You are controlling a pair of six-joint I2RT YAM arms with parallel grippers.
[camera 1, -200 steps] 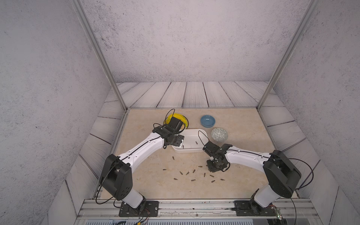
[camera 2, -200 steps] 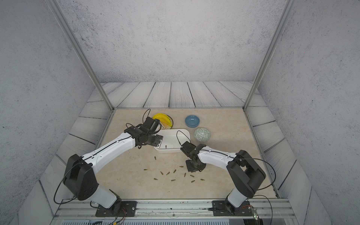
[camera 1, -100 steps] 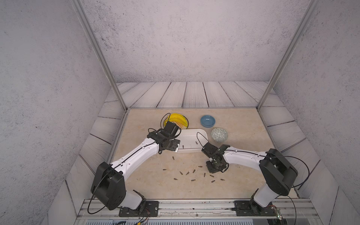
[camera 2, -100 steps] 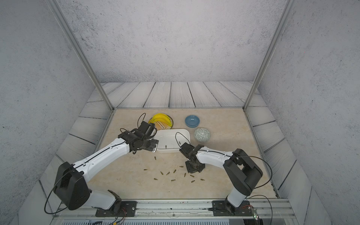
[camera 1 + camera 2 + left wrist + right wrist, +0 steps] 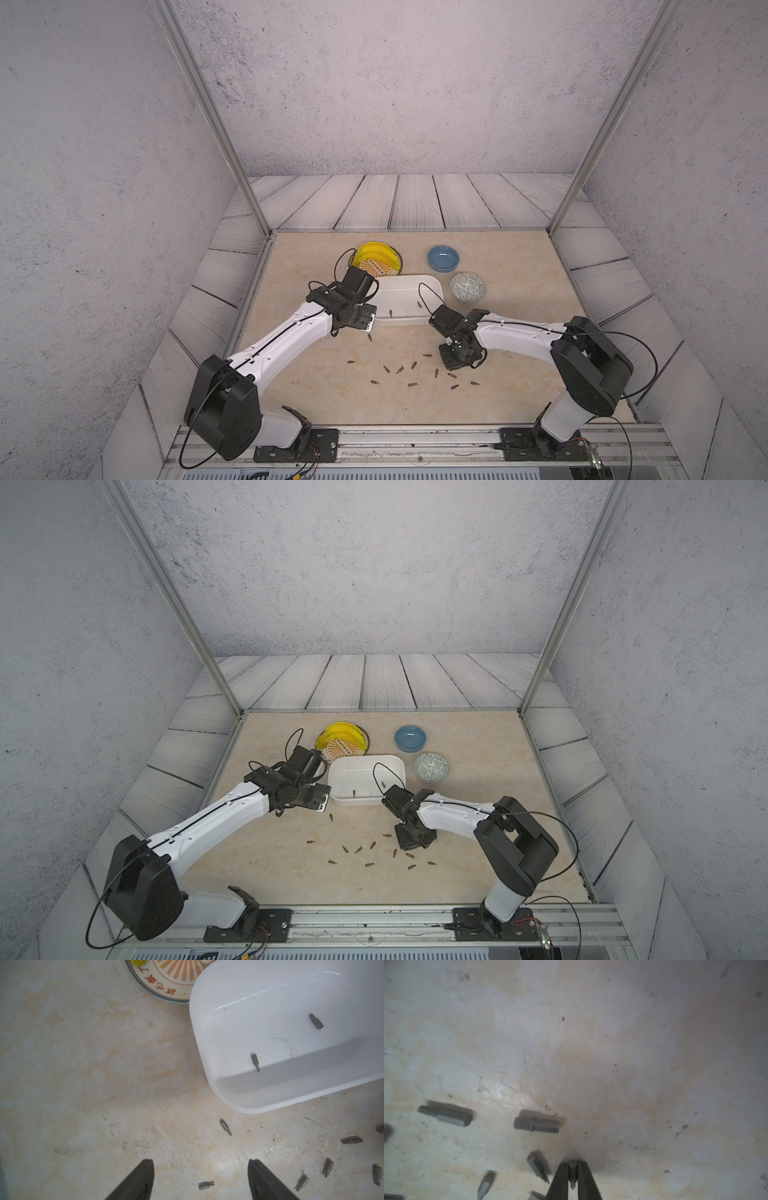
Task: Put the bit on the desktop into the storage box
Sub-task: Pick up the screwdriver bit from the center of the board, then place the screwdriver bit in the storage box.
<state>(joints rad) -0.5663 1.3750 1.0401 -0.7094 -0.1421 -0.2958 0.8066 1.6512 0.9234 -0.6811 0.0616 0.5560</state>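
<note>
One bit (image 5: 572,1175) is being clamped by right gripper (image 5: 572,1165), near-right of box (image 5: 409,321); left gripper (image 5: 200,1162) is being held wide apart.

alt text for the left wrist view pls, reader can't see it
The left gripper, jaws open and empty, hovers over the beige desktop where loose bits lie scattered. Beside them stands the white storage box with two bits inside, and the edge of a patterned plate shows next to it.
</note>
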